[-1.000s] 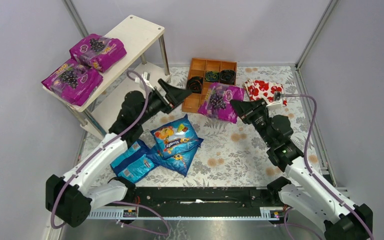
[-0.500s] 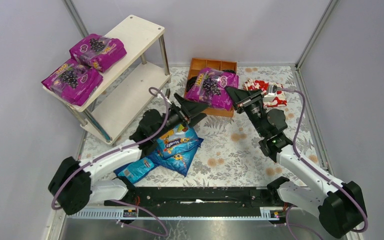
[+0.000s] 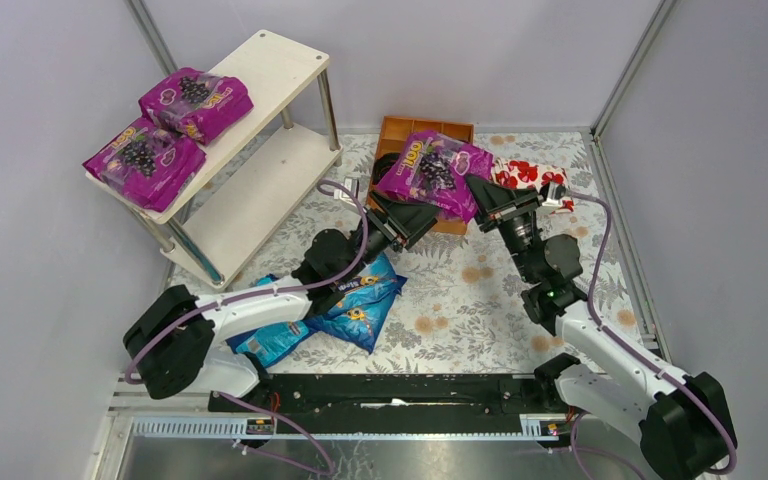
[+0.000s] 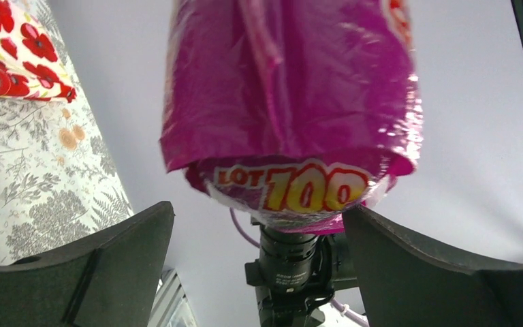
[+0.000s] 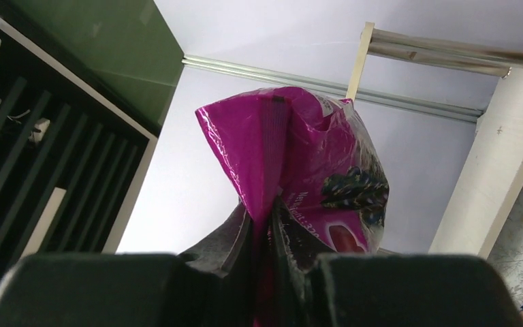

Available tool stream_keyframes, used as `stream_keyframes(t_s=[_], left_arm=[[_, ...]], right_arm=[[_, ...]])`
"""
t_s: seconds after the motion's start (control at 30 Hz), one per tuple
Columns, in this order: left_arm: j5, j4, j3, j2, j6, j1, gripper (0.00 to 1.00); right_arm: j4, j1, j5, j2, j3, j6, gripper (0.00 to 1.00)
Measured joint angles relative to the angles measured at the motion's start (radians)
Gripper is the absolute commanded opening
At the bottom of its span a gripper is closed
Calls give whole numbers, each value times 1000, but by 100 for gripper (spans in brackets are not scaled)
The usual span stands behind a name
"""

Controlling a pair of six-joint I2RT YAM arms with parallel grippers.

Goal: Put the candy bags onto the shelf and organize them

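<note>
1. Overhead, the right end effector (image 3: pixel 482 192) is clamped tight on one edge of a purple bag (image 3: pixel 430 170). It holds the bag up off the tabletop (image 3: pixel 480 300), over the front of the tray (image 3: pixel 425 127).
2. From the right wrist, its fingers (image 5: pixel 235 238) are pressed together on the bag's seam, and the bag juts straight out beyond them.
3. Opposite, the left end effector (image 3: pixel 412 215) is spread wide at the bag's near-left edge. From the left wrist, the "100" end of the bag sits in the gap between the two fingers. I cannot tell whether either finger touches it.
4. Two shelved bags (image 3: pixel 195 103) lie side by side on the top board of the shelf (image 3: pixel 270 60), well apart from both arms.
5. Several blue bags (image 3: pixel 360 310) lie heaped on the tabletop, partly under the left arm.
6. A flowered cloth (image 3: pixel 522 175) lies just right of the tray.
</note>
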Motion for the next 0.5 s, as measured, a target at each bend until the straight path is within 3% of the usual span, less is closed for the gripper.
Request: stream_keyframes(t_s=[0.27,0.5], left_arm=[[-54,132,2,12,35,-17,99],[-77,101,55,14,86,-18,99]], right_arm=[[26,0,27,-42,-70,59,1],[85,0,29,-43,-86,102,1]])
